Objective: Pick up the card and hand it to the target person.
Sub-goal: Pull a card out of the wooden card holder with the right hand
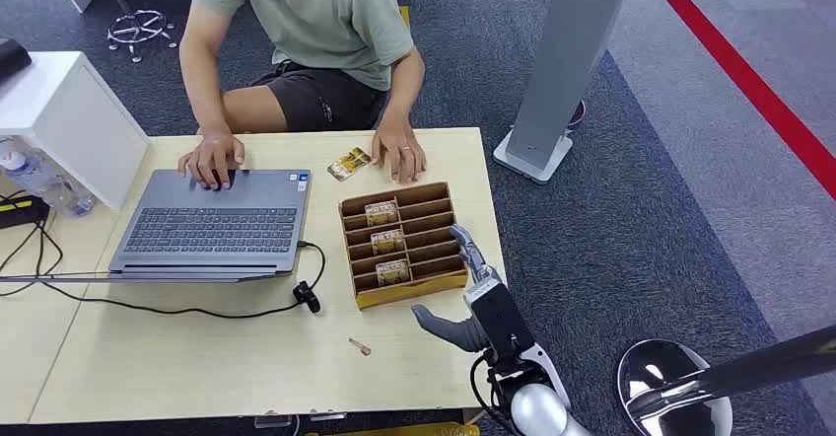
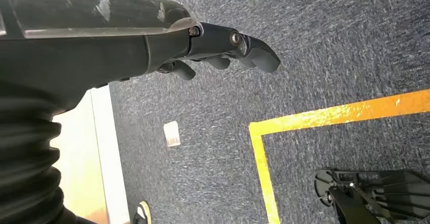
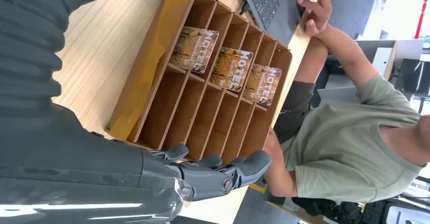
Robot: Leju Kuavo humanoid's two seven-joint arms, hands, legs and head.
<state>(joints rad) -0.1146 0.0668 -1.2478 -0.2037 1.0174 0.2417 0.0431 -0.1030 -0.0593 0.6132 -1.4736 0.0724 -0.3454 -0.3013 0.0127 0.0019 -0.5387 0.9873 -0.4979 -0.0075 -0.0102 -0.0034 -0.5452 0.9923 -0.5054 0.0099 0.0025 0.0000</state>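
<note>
Cards printed "HOTEL" stand on edge in three alternate slots of a brown slotted card rack, their tops above the dividers, presumably so that fingers can pinch one from above. The rack sits on the pale wooden table, by its right edge, just beside a grey laptop. A further card lies flat on the table beyond the rack, just beside the seated person's hand; whether it counts as delivered cannot be told.

The right hand hovers at the rack's near right corner, fingers spread and empty, the thumb out to the side. In the right wrist view its fingertips lie over the empty end of the slots, apart from the cards. Judged from this, the reach is under way and no card is yet grasped. The left hand hangs over dark carpet, fingers loosely curled around nothing.

The person in a green shirt sits at the table's far side, the other hand on the laptop; a handover would go across the rack. The slot walls crowd each card closely and are the main hindrance to a grip. A black cable crosses the table from the laptop, and a small scrap lies near the front edge; neither is in the hand's way. A grey pillar stand and a red barrier belt lie to the right, well apart.
</note>
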